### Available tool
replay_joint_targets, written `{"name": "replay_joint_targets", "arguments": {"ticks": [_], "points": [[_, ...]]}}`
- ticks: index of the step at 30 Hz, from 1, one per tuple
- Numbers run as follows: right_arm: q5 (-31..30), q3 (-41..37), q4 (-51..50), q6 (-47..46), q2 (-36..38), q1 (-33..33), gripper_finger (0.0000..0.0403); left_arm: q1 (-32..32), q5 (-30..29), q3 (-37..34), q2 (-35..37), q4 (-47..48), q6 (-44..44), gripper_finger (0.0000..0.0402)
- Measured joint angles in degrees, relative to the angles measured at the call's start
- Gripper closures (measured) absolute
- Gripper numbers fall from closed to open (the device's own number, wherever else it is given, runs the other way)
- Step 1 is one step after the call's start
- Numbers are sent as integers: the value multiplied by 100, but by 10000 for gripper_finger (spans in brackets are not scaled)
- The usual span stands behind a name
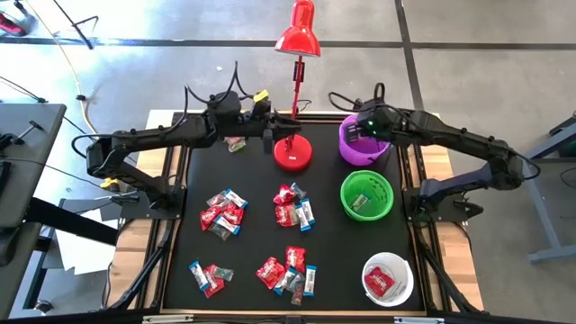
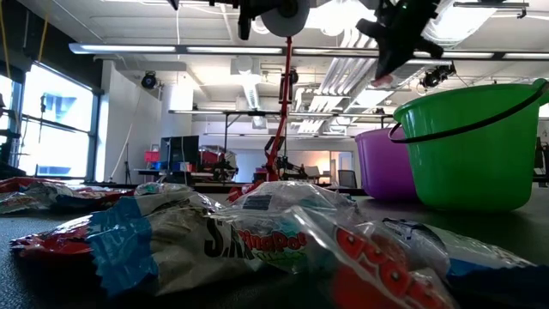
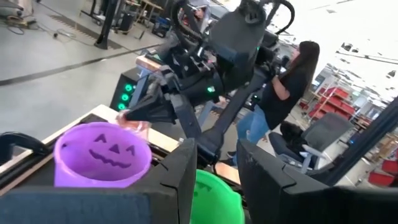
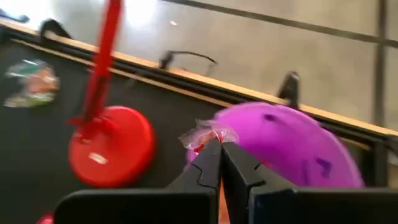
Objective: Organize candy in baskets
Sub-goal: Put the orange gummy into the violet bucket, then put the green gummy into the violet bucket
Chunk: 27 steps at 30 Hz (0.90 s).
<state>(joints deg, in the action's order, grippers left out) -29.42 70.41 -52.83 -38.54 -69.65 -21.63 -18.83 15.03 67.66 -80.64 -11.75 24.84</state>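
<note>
The right gripper (image 4: 221, 144), fingers pinched on a pink-wrapped candy (image 4: 208, 134), hangs at the near rim of the purple basket (image 4: 292, 146), the sweet just short of its mouth; the left gripper (image 3: 216, 163) stands open and empty, the basket's contents hidden.
</note>
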Motion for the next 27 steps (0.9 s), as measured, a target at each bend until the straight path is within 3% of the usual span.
{"name": "replay_joint_targets", "arguments": {"ticks": [8,16,19,22,27], "points": [[142,-2,-659,357,-87,-508,390,-217,1,0,0,-7,3,298],[308,-2,-560,869,-87,-795,311,-385,129,0,5,173,14,298],[540,-2,-558,798,-87,-806,286,-498,472,0,101,882,57,298],[1032,-2,-556,794,-87,-802,275,-584,428,0,249,1932,9,298],[2102,-2,-556,1036,-87,-708,273,-702,-822,0,453,4057,-476,298]]}}
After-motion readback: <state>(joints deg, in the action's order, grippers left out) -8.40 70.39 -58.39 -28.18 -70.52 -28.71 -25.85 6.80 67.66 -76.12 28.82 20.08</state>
